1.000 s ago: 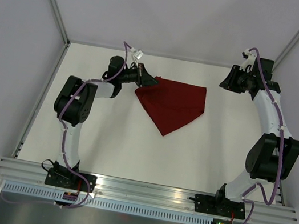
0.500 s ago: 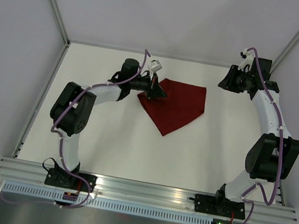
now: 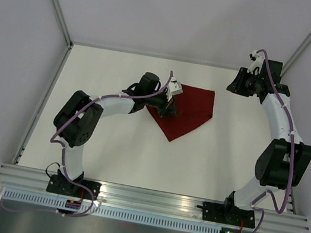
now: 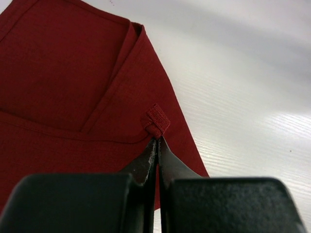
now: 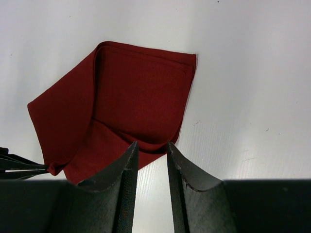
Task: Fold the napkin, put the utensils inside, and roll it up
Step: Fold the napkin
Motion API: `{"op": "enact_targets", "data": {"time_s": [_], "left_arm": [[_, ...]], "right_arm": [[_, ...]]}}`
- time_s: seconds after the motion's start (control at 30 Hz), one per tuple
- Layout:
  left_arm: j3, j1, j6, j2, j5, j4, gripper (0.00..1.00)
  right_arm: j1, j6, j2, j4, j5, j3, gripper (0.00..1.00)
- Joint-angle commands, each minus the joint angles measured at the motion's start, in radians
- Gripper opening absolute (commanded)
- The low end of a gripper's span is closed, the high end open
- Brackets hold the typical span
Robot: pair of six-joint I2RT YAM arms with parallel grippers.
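Note:
The dark red napkin (image 3: 190,107) lies on the white table, partly folded, with one point toward the arms. My left gripper (image 3: 169,108) is over its left part, shut on a small corner of the cloth (image 4: 157,121) held between the tips (image 4: 157,141). That lifted flap lies doubled over the rest of the napkin (image 4: 68,68). My right gripper (image 3: 237,85) hovers to the right of the cloth, open and holding nothing (image 5: 150,144), and looks down on the napkin (image 5: 138,92). No utensils are in view.
The white table (image 3: 108,144) is walled by grey panels at the back and sides. An aluminium rail (image 3: 153,197) runs along the near edge where both arm bases are bolted. My left gripper's fingers (image 5: 19,165) show at the left edge of the right wrist view.
My left gripper has carried the napkin's left corner rightward and nearer over the cloth, folding that side in. The right arm has stayed in place.

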Motion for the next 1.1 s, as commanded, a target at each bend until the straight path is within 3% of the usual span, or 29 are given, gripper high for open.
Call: {"op": "enact_targets", "data": {"time_s": [0.0,0.27,0.83,1.07], "left_arm": [[-0.012,-0.023,0.132,-0.053,-0.06,-0.022,0.02],[-0.014,-0.066,0.186,-0.036,-0.141,-0.119,0.02],[-0.119,-0.098,0.172,-0.057,-0.197,-0.08,0.02],[-0.132,-0.102,0.161,-0.063,-0.206,-0.07,0.09]], "right_arm": [[0.008,-0.003,-0.027,-0.007,0.01,0.013,0.36],[0.011,-0.002,-0.023,-0.004,0.015,0.013,0.36],[0.023,-0.005,-0.007,-0.002,0.036,0.011,0.36],[0.028,-0.01,-0.004,-0.001,0.043,0.01,0.36]]}}
